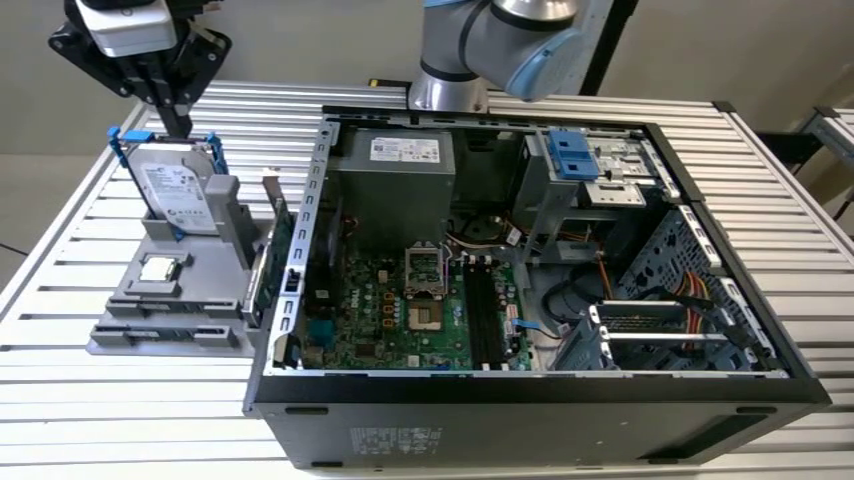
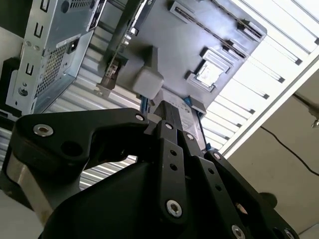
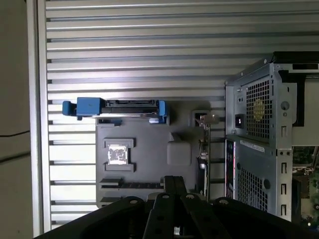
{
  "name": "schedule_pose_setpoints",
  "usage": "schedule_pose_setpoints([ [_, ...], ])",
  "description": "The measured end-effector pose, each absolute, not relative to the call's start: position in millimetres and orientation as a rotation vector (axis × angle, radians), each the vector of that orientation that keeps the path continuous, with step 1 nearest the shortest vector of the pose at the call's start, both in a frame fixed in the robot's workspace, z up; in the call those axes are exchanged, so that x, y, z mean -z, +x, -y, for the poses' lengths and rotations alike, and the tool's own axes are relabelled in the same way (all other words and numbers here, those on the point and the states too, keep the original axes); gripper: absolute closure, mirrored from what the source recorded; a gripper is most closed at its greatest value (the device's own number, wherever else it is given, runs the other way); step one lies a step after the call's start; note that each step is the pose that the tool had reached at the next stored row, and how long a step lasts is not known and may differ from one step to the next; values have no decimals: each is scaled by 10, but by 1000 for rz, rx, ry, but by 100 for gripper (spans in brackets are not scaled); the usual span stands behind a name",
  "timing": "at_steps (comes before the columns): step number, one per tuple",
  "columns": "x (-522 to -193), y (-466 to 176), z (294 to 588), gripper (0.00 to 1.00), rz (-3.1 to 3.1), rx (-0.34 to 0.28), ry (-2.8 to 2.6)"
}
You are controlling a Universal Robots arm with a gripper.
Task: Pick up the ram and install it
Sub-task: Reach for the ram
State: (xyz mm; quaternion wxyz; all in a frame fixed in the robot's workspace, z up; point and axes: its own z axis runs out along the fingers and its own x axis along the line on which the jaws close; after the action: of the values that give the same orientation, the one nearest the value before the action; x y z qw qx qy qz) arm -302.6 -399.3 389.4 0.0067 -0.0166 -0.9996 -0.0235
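Note:
The ram [image 1: 174, 333] stands on its long edge in a front slot of the grey holder [image 1: 127, 300] on the exterior view's left, a long dark strip [image 3: 132, 185] in the first wrist view. My gripper [image 1: 175, 125] hangs high over the holder's back end, just above the upright hard drive [image 1: 180, 185], well apart from the ram. Its black fingers [image 2: 167, 124] are pressed together with nothing between them, and they point down toward the holder [image 3: 149, 149]. The black memory slots [image 1: 481, 315] sit on the green motherboard [image 1: 387, 320] inside the open computer case [image 1: 694, 230].
The holder also carries a small square silver processor [image 1: 160, 268] and a green card with a metal bracket [image 1: 274, 250] standing at its case side. The case wall [image 1: 314, 200] rises close beside the holder. Everything rests on a slatted metal table [image 1: 80, 400].

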Motion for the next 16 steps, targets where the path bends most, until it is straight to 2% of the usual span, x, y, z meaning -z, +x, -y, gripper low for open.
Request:
schedule_pose_setpoints([
  [16,-3892,-3163,3993,100,3123,73,-38],
])
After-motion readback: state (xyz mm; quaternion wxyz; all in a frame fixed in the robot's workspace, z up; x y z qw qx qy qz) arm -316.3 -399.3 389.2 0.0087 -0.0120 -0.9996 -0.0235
